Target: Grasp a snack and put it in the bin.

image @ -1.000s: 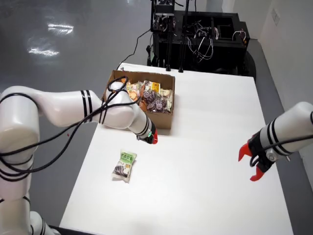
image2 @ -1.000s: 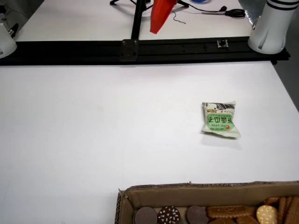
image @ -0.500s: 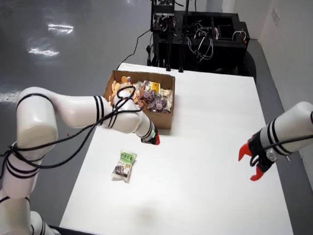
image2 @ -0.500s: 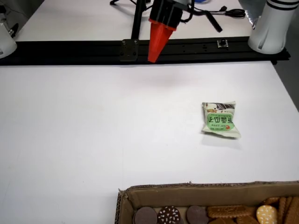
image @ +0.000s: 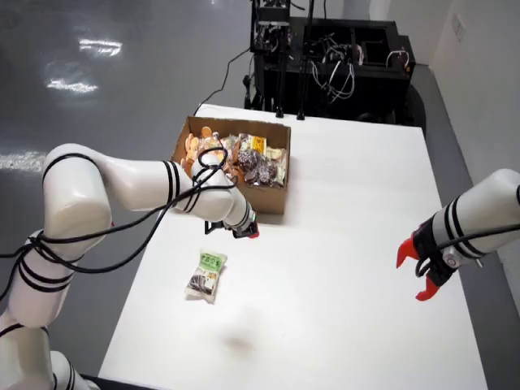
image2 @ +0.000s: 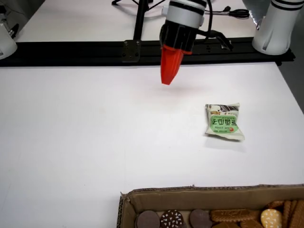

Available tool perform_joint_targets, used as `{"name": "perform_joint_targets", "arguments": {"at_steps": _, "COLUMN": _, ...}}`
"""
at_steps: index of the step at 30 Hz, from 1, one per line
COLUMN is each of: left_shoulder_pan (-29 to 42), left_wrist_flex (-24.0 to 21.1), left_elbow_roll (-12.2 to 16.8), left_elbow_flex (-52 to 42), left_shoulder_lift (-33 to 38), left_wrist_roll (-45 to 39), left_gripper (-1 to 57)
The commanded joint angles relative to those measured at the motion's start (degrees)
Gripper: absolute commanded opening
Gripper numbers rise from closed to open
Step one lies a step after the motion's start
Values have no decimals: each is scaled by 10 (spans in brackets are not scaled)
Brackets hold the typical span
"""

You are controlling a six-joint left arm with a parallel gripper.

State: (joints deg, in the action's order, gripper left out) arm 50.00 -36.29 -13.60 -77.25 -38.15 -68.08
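A green and white snack packet (image: 207,272) lies flat on the white table (image: 349,211); the view from the box side shows the same snack packet (image2: 223,122) at the right. My gripper (image: 253,232) with red fingers hangs above the table between the cardboard bin (image: 268,199) and the packet, a little right of the packet in the view from above. In the view from the box side my gripper (image2: 167,78) points down, its fingers together in a wedge with nothing in them, well left of the packet. The bin (image2: 204,194) holds several biscuits and wrapped snacks.
A second arm with a red open gripper (image: 418,272) stays still at the table's right edge. A black rack (image: 333,57) with cables stands behind the table. A black rail (image2: 71,50) runs along the far table edge in the view from the box side.
My arm's elbow has swung right, uncovering more of the bin's contents. The gripper tip has stayed almost in place by the bin's front corner. The packet has not moved.
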Motion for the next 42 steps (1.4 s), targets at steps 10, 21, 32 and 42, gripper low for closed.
{"name": "perform_joint_targets", "arguments": {"at_steps": 10, "left_shoulder_pan": -21, "left_wrist_flex": -104, "left_elbow_roll": -37, "left_elbow_flex": 19, "left_shoulder_lift": -14, "left_wrist_roll": -207, "left_gripper": 174}}
{"name": "perform_joint_targets", "arguments": {"at_steps": 21, "left_shoulder_pan": -40, "left_wrist_flex": -204, "left_elbow_roll": -46, "left_elbow_flex": 36, "left_shoulder_lift": -27, "left_wrist_roll": -219, "left_gripper": 279}}
{"name": "perform_joint_targets", "arguments": {"at_steps": 32, "left_shoulder_pan": -68, "left_wrist_flex": -240, "left_elbow_roll": -4, "left_elbow_flex": 39, "left_shoulder_lift": -65, "left_wrist_roll": -219, "left_gripper": 360}}
{"name": "perform_joint_targets", "arguments": {"at_steps": 42, "left_shoulder_pan": -101, "left_wrist_flex": -258, "left_elbow_roll": 5, "left_elbow_flex": 17, "left_shoulder_lift": -72, "left_wrist_roll": -219, "left_gripper": 393}}
